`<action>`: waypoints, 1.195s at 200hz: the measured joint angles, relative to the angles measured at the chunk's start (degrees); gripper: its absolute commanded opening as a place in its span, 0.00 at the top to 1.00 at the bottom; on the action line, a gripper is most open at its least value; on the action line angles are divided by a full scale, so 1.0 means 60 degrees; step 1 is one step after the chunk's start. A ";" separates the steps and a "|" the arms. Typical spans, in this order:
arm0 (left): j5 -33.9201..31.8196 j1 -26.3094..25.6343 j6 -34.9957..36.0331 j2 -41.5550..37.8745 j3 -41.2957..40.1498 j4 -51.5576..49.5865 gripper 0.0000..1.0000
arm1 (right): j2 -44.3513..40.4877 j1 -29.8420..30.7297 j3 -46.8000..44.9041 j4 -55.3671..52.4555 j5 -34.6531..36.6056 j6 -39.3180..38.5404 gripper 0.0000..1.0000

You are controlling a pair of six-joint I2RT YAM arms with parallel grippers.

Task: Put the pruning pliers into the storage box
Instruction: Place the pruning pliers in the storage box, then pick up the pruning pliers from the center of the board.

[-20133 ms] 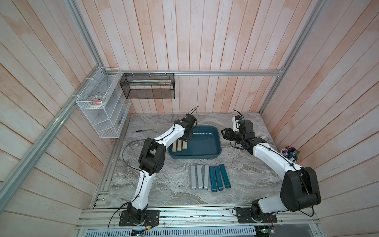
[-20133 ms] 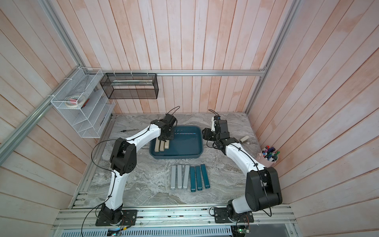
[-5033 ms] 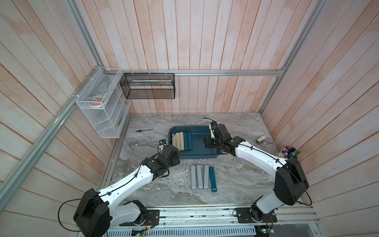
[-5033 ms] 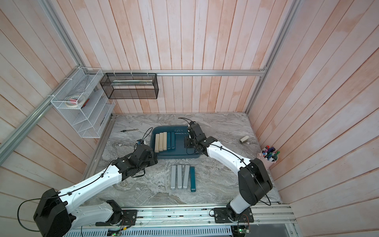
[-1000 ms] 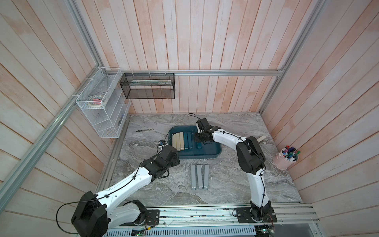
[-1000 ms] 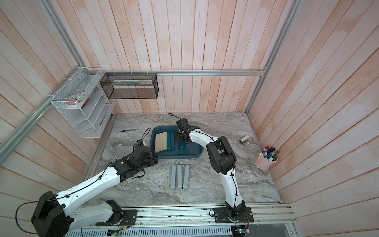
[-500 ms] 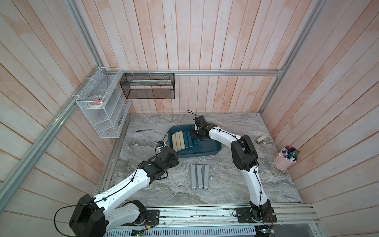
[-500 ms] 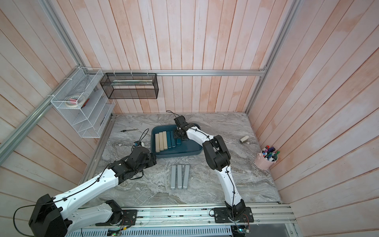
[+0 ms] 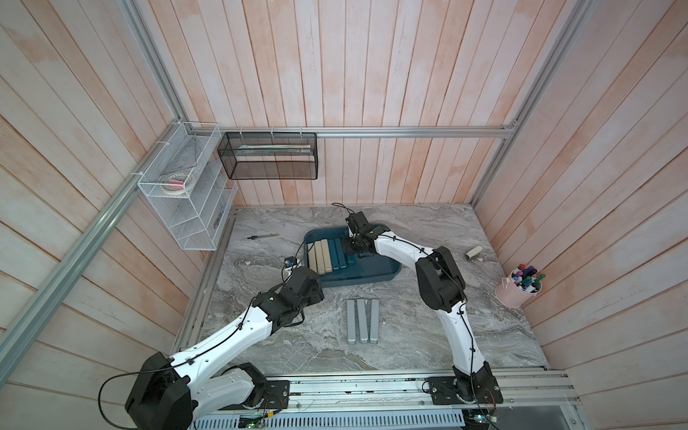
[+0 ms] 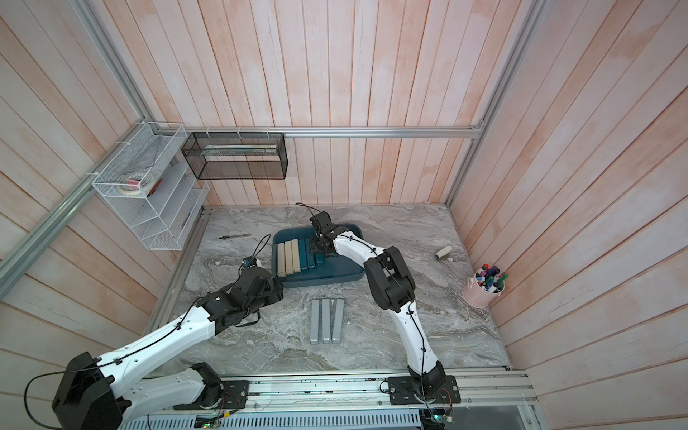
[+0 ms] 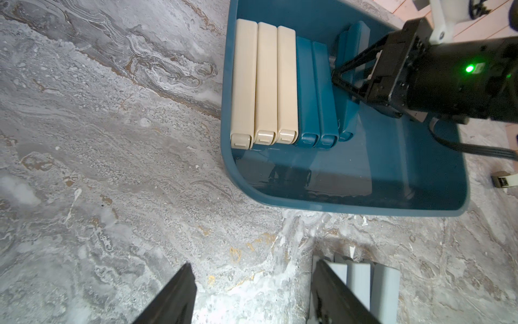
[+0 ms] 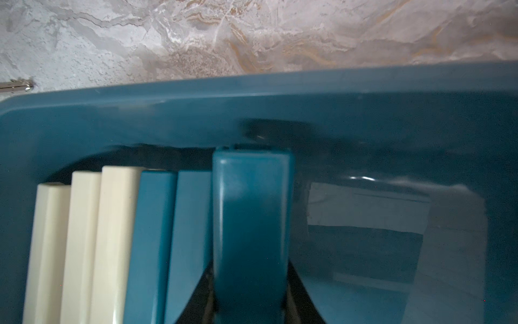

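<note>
Care pays here: right gripper grasps teal bar over box. Lower it flat against the pair beside the gripper, then release.

Both top views are bright and evenly lit by soft light from above, so the arms and grey bars throw only faint, short shadows on the table, while the wide lens bows the wall planks and rails towards the frame edges. The left wrist view is crisp on the marble, with a mirror-like sheen on the tray floor. The right wrist view is dimmer and soft all over, the teal bar near the lens blurred, and a pale reflection glares on the tray floor.
</note>
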 measured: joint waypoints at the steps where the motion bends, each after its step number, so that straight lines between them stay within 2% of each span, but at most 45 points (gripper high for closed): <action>1: 0.0000 0.0000 0.0000 0.0000 -0.0004 0.0000 0.31 | 0.0000 0.0000 0.0004 -0.0011 0.0011 -0.0004 0.63; 20: 0.0000 0.0004 -0.0004 -0.0058 -0.0004 -0.0069 0.31 | 0.0004 0.0000 0.0025 -0.0098 0.0080 0.0015 0.58; 85: -0.0062 0.0000 -0.0036 -0.0364 -0.0069 -0.0160 0.31 | -0.0160 0.0000 0.0149 -0.0317 0.0189 -0.0007 0.57; 145: -0.0182 0.0004 -0.0033 -0.0313 -0.0069 -0.0295 0.31 | -0.1891 0.0000 -0.0838 -0.0091 0.0277 -0.0011 0.56; 173: -0.0215 0.0004 0.0018 0.0000 -0.0040 -0.0295 0.31 | -0.3038 0.0000 -0.1865 0.0171 0.0419 -0.0018 0.54; 239: -0.0313 0.0004 0.0393 0.0678 0.0368 0.0204 0.30 | -0.6652 0.0025 -0.5971 0.0503 0.1180 0.0375 0.48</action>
